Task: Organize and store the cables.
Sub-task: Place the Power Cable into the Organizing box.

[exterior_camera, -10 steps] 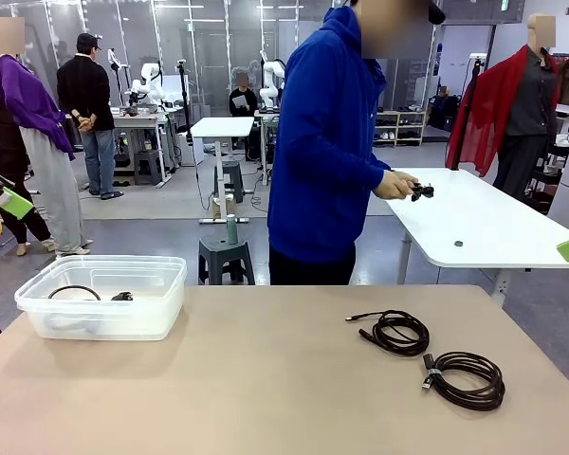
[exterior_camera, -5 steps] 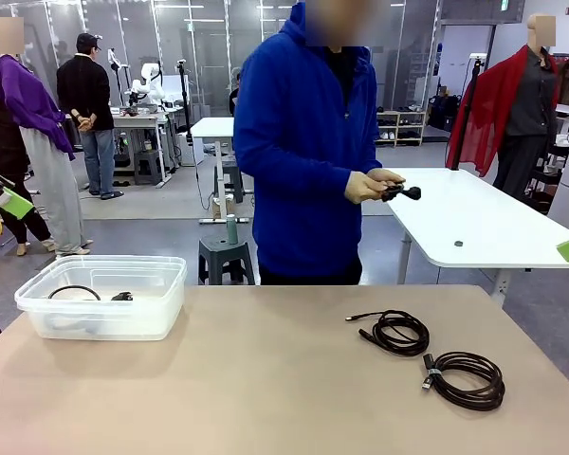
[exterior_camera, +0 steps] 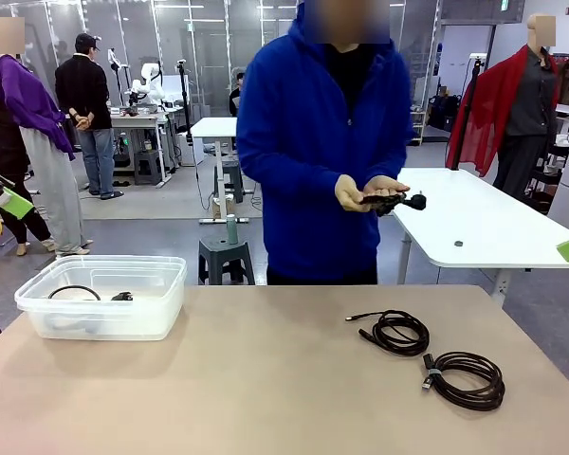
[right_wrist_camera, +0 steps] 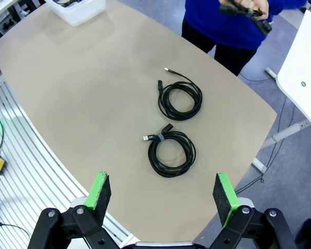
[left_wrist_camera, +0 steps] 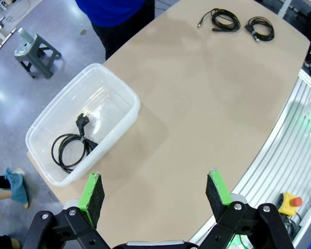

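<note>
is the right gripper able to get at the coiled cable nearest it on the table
Probably yes: the right gripper is open above the table, and the nearer coiled cable lies flat on bare tabletop, apart from the other coil; the person's hands are up off the table.

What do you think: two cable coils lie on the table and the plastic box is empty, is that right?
Not quite. The nearer coil and the farther coil do lie on the table, but the plastic box is not empty: the left wrist view shows a coiled black cable inside it.
</note>
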{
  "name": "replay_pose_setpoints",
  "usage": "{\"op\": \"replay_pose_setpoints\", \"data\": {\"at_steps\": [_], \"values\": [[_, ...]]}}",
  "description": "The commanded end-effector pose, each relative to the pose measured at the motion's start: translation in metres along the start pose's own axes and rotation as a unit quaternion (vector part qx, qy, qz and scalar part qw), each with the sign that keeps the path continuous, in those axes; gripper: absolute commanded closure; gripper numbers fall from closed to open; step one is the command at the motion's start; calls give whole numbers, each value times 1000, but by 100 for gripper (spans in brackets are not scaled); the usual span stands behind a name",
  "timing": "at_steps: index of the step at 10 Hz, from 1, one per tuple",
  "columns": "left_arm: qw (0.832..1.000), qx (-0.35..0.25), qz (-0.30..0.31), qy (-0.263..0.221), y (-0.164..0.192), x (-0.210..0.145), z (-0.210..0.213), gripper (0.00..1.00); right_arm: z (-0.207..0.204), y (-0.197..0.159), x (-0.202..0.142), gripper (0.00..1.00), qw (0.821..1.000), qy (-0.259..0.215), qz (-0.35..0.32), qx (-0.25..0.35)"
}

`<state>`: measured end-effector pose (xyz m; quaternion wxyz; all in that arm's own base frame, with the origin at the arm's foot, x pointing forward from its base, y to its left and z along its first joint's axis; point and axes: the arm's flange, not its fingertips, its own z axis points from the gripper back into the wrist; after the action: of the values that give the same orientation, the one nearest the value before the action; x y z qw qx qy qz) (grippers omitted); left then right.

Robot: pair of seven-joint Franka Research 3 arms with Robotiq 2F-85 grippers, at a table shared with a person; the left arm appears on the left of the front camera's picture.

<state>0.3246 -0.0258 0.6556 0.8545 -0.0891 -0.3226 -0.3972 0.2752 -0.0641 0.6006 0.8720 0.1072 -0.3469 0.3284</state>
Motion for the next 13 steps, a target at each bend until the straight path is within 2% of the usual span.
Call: {"op": "replay_pose_setpoints", "data": {"at_steps": [1, 13], "values": [[1000, 2, -5, 9, 0, -1, 0, 0, -1, 1, -2, 0, 1000, 1, 3, 0], [1000, 2, -5, 9, 0, -1, 0, 0, -1, 1, -2, 0, 1000, 1, 3, 0]]}}
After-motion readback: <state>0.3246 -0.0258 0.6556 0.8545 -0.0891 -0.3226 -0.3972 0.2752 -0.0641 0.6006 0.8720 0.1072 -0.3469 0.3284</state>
